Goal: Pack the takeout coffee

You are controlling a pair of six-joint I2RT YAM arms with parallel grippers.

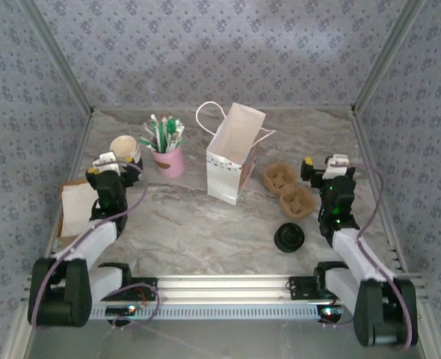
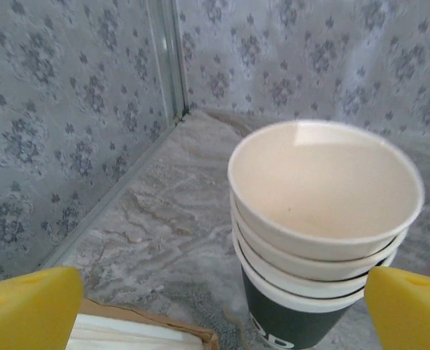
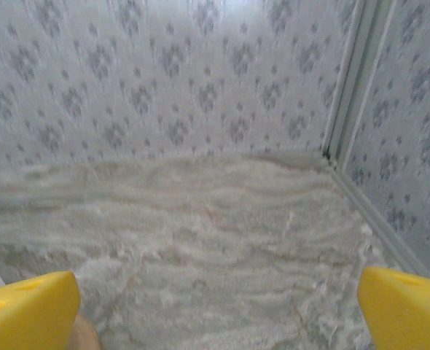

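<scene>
We judge the task to be at its first step. The takeout coffee is not yet one thing: its parts sit well apart on the worktop [image 1: 190,224]. The stack of lidless cups [image 1: 125,146] stands at the far left, and the pile of black lids [image 1: 288,238] lies near the right arm. The white paper bag [image 1: 234,161] stands upright between them with its mouth open.

The left jaws are spread as wide as they go and hold nothing. From the left wrist, their yellow pads [image 2: 25,306] sit low on either side, and the nested cups are just ahead between them. The lowest cup has a dark green wall. We cannot tell whether either pad touches the stack, though both look slightly clear of it. The right jaws are equally wide and empty, and their pads [image 3: 408,306] face bare worktop and the far right corner.

We think the next move belongs to the left arm. It needs to move forward so the pads bracket the top cup only, close gently on its rim wall, and lift straight up so the nested cups below stay behind. The paper is thin, so a hard squeeze could crush the cup. The right arm can then turn towards the lids.
</scene>
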